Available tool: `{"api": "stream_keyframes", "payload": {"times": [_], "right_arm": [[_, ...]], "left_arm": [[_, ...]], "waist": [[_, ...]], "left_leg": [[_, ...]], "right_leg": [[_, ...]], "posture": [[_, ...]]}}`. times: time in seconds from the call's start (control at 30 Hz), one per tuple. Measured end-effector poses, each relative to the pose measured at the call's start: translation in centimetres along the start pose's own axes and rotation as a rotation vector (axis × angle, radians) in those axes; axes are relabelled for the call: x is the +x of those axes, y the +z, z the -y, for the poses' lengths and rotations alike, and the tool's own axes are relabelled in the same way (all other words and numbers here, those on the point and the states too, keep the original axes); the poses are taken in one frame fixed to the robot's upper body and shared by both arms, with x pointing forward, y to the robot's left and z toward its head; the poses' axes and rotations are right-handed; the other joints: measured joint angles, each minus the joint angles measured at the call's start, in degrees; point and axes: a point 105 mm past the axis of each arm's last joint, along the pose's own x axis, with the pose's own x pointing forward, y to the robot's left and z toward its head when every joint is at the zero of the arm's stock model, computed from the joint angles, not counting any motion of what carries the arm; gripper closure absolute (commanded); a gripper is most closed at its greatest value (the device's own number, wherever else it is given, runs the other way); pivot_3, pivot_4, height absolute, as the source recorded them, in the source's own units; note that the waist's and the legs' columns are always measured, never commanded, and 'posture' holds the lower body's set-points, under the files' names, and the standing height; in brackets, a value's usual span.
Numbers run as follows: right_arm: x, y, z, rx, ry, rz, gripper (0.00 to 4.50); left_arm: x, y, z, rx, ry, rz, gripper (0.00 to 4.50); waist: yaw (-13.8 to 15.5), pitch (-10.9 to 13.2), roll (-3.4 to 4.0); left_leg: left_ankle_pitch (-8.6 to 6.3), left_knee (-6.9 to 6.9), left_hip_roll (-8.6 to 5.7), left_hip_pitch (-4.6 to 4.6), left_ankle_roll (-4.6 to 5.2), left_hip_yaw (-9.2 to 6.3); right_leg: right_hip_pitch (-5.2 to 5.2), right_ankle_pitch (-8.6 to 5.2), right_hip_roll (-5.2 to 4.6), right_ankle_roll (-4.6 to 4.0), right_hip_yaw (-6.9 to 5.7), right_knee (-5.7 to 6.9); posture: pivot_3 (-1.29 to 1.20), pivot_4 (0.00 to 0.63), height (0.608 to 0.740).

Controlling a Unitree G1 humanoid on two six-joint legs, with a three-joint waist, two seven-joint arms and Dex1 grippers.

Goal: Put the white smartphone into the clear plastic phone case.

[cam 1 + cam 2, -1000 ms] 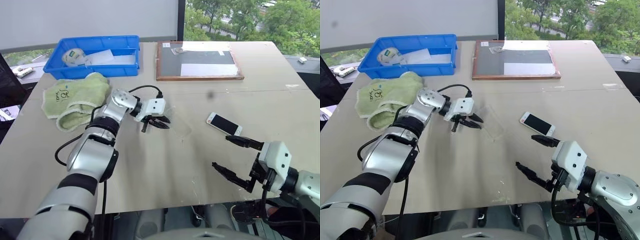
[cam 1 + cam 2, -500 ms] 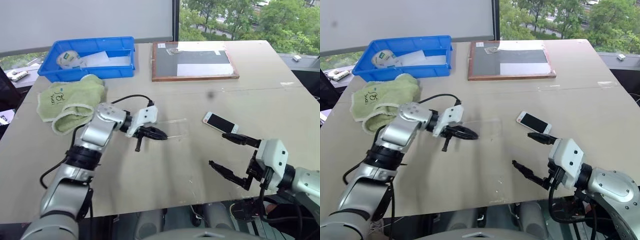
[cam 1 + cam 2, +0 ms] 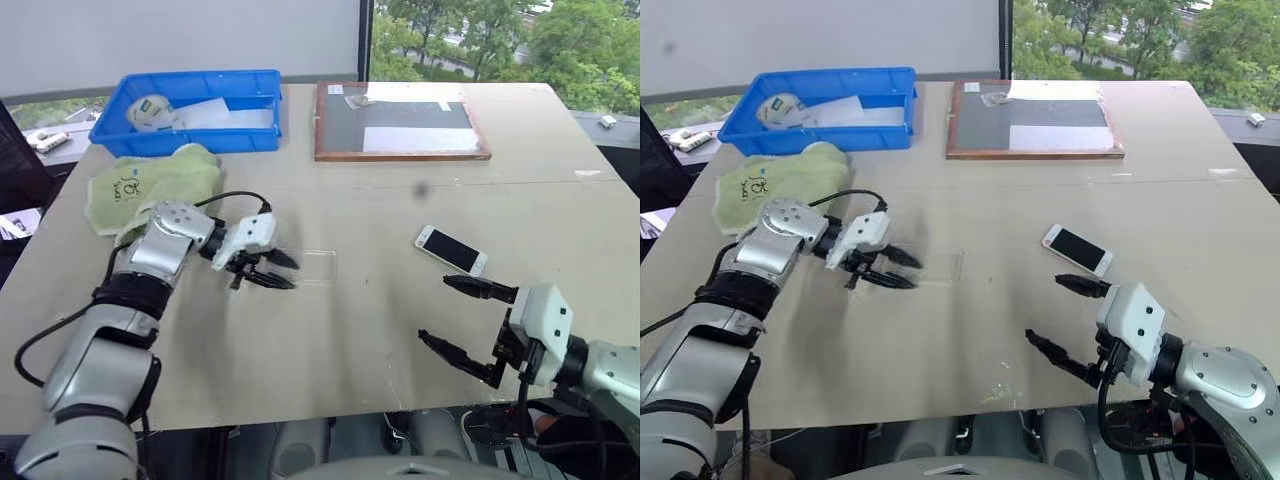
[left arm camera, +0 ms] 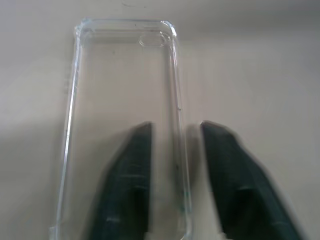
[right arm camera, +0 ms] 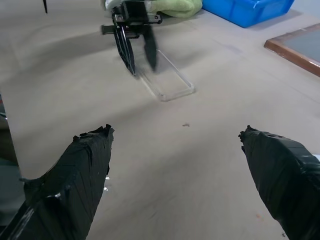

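Your left gripper has its fingers parted, straddling one long rim of the clear plastic phone case, which lies flat on the bench left of centre in the left eye view. Your right gripper, lower right, is spread wide and empty. The white smartphone lies just above it, screen up. Next, probably close the left gripper on the case.

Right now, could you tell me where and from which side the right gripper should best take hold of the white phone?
Probably across its two long edges near the middle, coming from above. The phone lies flat, screen up, on the table, so only its thin sides offer a hold. The right gripper is open just in front of it, on the robot's side, not touching.
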Motion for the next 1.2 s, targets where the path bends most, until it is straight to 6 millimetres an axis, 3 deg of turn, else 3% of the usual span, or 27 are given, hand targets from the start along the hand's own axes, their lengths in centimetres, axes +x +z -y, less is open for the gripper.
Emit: {"api": "stream_keyframes", "payload": {"times": [0.2, 0.43, 0.6, 0.73, 0.93, 1.03, 1.17, 1.2], "right_arm": [[-0.2, -0.2, -0.1, -0.003, -0.013, -0.011, 0.00], [0.1, 0.4, 0.3, -0.033, 0.006, 0.009, 0.00], [0.2, 0.2, 0.6, -0.033, 0.018, 0.007, 0.00], [0.2, 0.1, 0.6, -0.029, 0.028, 0.004, 0.00], [0.1, -0.1, 0.5, -0.018, 0.021, -0.005, 0.00], [0.1, 0.1, 0.3, -0.023, 0.017, -0.001, 0.00], [0.0, 0.0, 0.1, -0.020, 0.013, -0.005, 0.00], [0.0, 0.0, 0.1, -0.018, 0.011, -0.008, 0.00]], "left_arm": [[-1.3, 3.9, 0.1, -0.389, 0.186, 0.067, 1.72], [0.8, 4.5, 0.7, -0.798, 0.353, 0.019, 1.72], [1.3, 4.5, 1.3, -0.756, 0.413, -0.034, 1.72], [3.7, 3.1, 2.1, -0.777, 0.409, -0.088, 1.72], [6.5, 4.2, 1.8, -0.724, 0.451, -0.094, 1.72], [6.9, 4.1, 1.6, -0.698, 0.479, -0.136, 2.50], [6.9, 3.7, 0.9, -0.615, 0.517, -0.215, 4.28], [6.8, 3.6, 0.8, -0.598, 0.521, -0.225, 4.39]], "waist": [[-1.02, 0.00, 0.00], [-1.35, 0.00, -0.02], [-1.48, 0.00, -0.01], [-1.23, 0.00, -0.02], [-0.94, -0.02, -0.04], [-0.90, -0.07, 0.01], [-0.76, -0.20, 0.11], [-0.72, -0.24, 0.16]], "left_leg": [[0.00, -0.02, 0.03, 0.14, 0.00, -0.14], [0.00, -0.01, -0.03, 0.19, 0.00, -0.19], [0.00, -0.15, -0.02, 0.33, -0.01, -0.09], [0.00, -0.13, -0.06, 0.33, -0.01, -0.11], [-0.01, -0.15, -0.11, 0.81, -0.01, -0.09], [-0.01, -0.18, -0.11, 0.98, -0.01, -0.14], [-0.02, -0.18, -0.12, 0.99, -0.02, -0.14], [-0.02, -0.18, -0.12, 0.98, -0.02, -0.13]], "right_leg": [[0.01, -0.02, 0.01, 0.02, 0.14, 0.10], [0.03, -0.01, 0.03, 0.04, 0.16, 0.13], [0.03, 0.03, 0.07, 0.14, 0.35, 0.16], [0.06, -0.02, 0.05, 0.05, 0.37, 0.16], [0.55, -0.05, 0.01, 0.06, 0.43, 0.07], [0.68, -0.06, -0.02, 0.06, 0.42, 0.10], [0.69, -0.06, -0.05, 0.06, 0.43, 0.08], [0.69, -0.06, -0.06, 0.06, 0.45, 0.06]], "posture": [[0.00, 0.150, 0.740], [0.00, 0.150, 0.740], [0.00, 0.150, 0.740], [0.00, 0.150, 0.740], [0.00, 0.150, 0.740], [0.00, 0.150, 0.740], [0.00, 0.150, 0.740], [0.00, 0.150, 0.740]]}}
